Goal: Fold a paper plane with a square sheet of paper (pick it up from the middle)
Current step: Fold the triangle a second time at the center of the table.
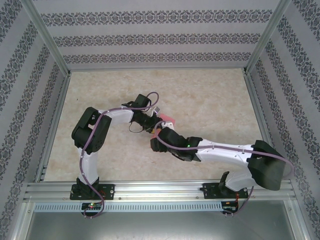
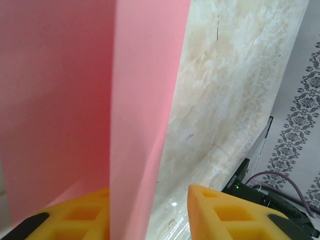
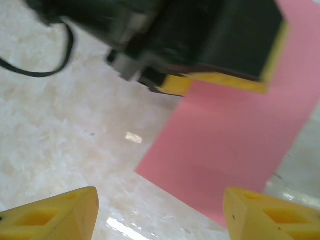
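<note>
While the left gripper point(image 2: 147, 189) stands with its two yellow, hollow-celled fingers apart, the one pink sheet point(image 2: 75, 100) rises against one finger. It is thin and smooth, with a single straight crease. The right gripper point(image 3: 160, 190) gapes wide, holding nothing, near the sheet's edge on the glossy marbled table point(image 3: 60, 125).

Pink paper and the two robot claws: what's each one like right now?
Pink paper: bent along one crease, not a plane yet.
Left gripper: fingers apart, paper in front of one finger.
Right gripper: open wide, holding nothing, close to the paper.
</note>
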